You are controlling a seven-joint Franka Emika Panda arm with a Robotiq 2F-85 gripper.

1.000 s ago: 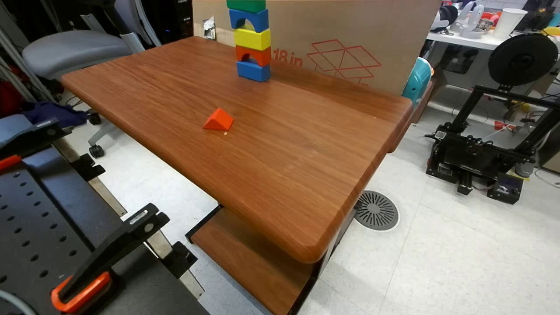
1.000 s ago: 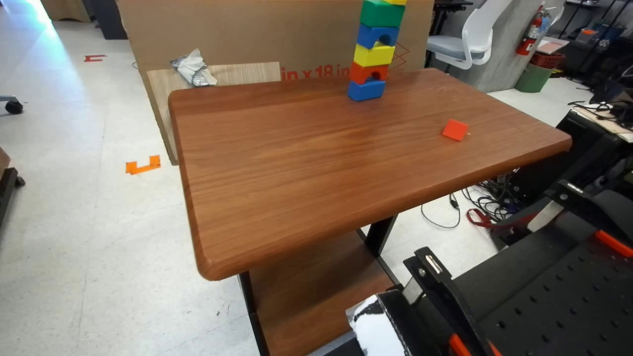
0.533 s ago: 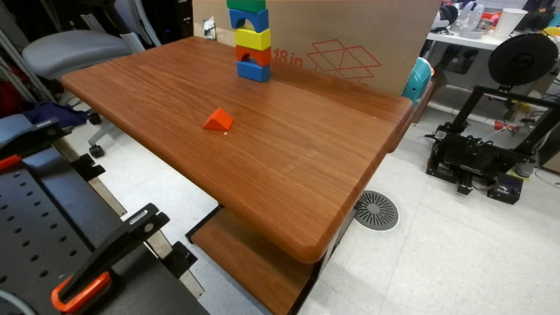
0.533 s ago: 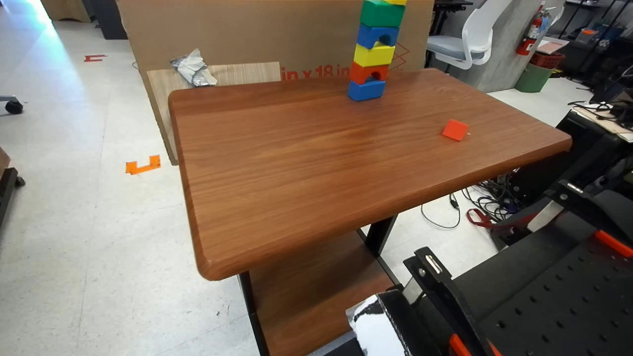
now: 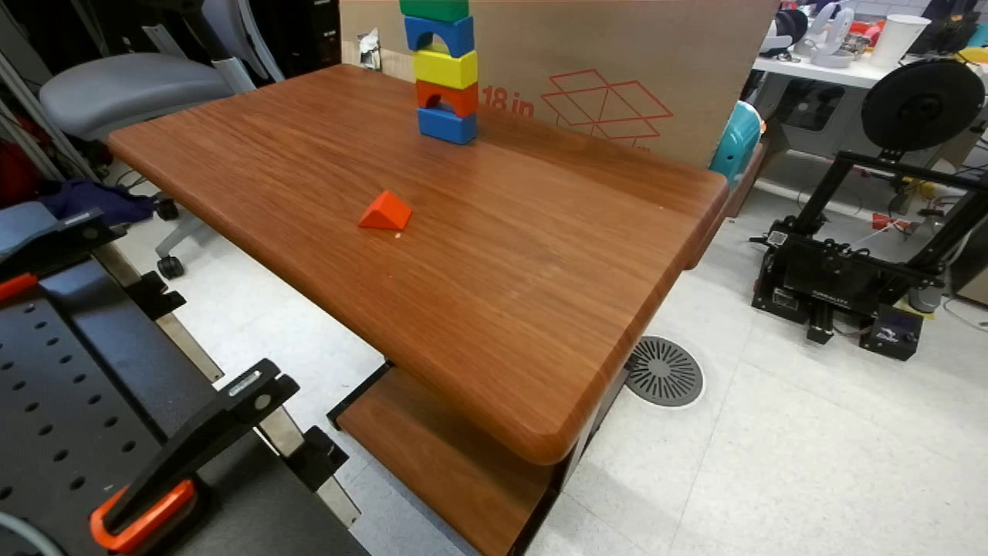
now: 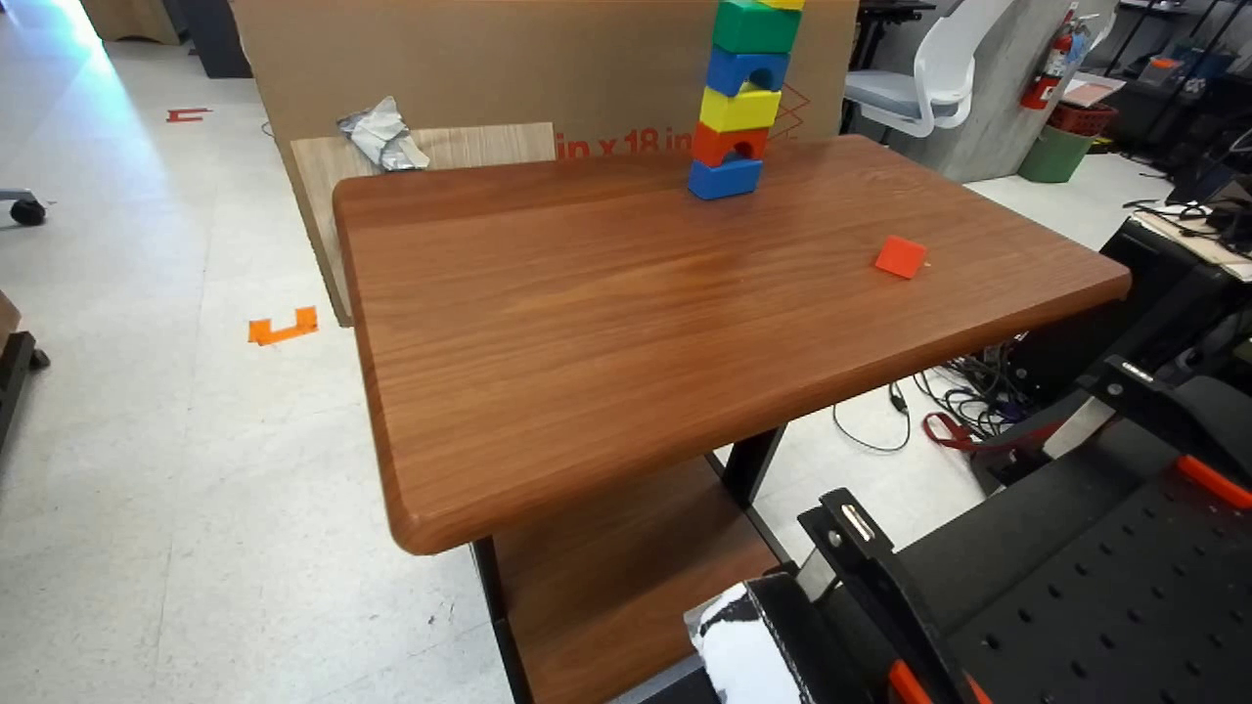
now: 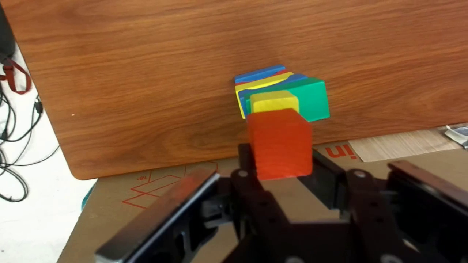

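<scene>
a red fire extinguisher point(image 6: 1050, 70) hangs near a green bin point(image 6: 1054, 157).

The table point(image 6: 587, 323) looks like smooth wood with a soft shine. The red block point(image 7: 281, 144) looks smooth and dull, like painted wood. The gripper point(image 7: 284, 162) looks part dull plastic, part shiny metal. The cardboard point(image 6: 479, 68) looks dull and smooth. The crumpled sheet point(image 6: 384, 137) looks wrinkly and shiny, like foil.

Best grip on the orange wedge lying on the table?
Probably across the triangular ends of the orange wedge, claw coming straight down from above: it lies ridge up, so its sloping sides would likely slip. Only one end shows, in an exterior view.
</scene>
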